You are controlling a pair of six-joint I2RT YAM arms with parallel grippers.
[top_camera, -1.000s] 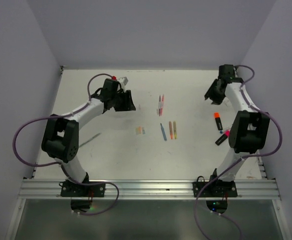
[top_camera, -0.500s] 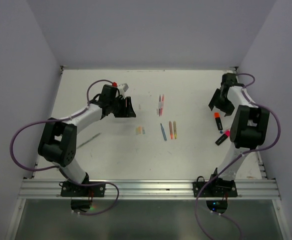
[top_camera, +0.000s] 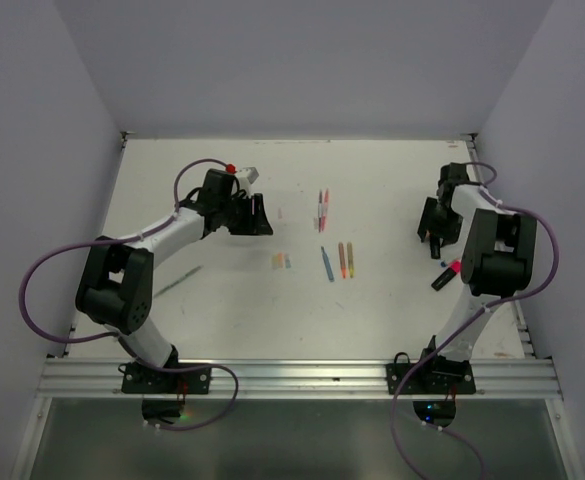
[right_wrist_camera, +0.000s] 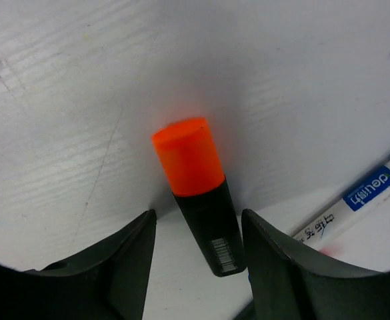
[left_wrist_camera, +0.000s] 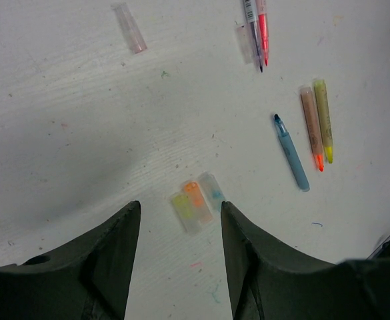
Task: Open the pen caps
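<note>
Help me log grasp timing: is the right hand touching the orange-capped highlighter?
Cannot tell. In the right wrist view the open right hand straddles the highlighter; table shows beside one finger, but the barrel's end meets the other finger's edge.

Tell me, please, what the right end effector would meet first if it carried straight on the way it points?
Probably the orange-capped highlighter, lying centred within the open right end effector; how far below is unclear.
</note>
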